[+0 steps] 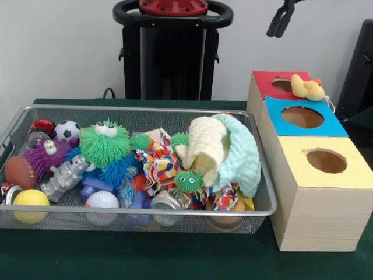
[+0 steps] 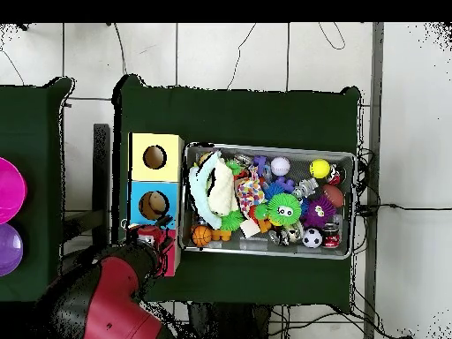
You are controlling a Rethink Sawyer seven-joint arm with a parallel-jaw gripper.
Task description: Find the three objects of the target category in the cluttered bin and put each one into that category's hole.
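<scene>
A small yellow plush duck [image 1: 307, 88] lies on top of the red box [image 1: 267, 81], beside its round hole [image 1: 282, 84] and not in it. My gripper [image 1: 280, 23] hangs high above that box, its two black fingers slightly apart and holding nothing. In the overhead view the red arm [image 2: 110, 305] covers most of the red box, and the gripper itself is hard to make out. The wire bin [image 1: 140, 109] holds fuzzy green [image 1: 105, 143] and purple [image 1: 45, 156] toys, balls, cans and cloths.
A blue box [image 1: 326, 127] and a yellow box [image 1: 349, 175], each with a round hole, stand in a row with the red one, right of the bin. A cream cloth [image 1: 207, 146] and a mint cloth [image 1: 245, 154] are heaped at the bin's right end.
</scene>
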